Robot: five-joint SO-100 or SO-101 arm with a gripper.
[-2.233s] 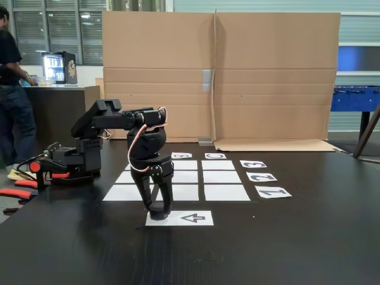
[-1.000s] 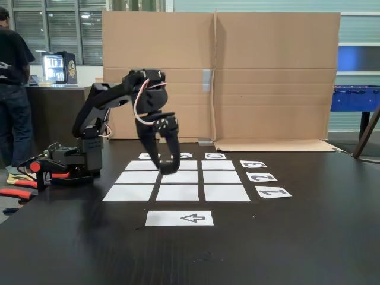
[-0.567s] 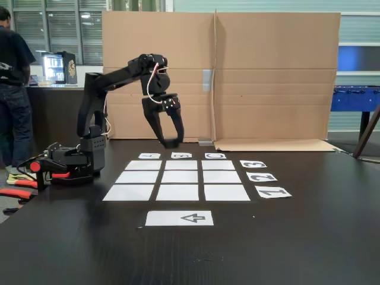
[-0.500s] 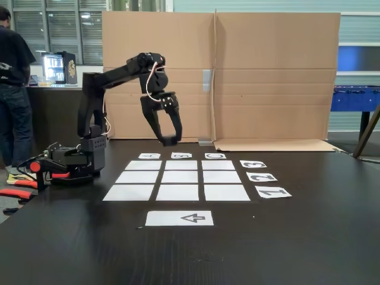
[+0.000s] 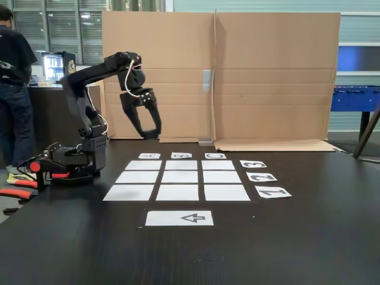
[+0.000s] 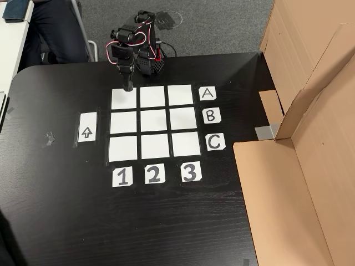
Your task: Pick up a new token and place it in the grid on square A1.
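token (image 5: 150,135) sits pinched in my claw (image 5: 149,136), jaws closed on it, held high above the table (image 5: 297,237); from above, the claw (image 6: 128,87) hangs over square a1's (image 6: 123,101) top edge.

Letter cards A (image 6: 207,93), B (image 6: 211,116), C (image 6: 214,142) are read right of centre in the other view; number cards 1 (image 6: 122,177), 2 (image 6: 155,174), 3 (image 6: 190,172) below. An arrow is printed on the left sheet (image 6: 86,127).
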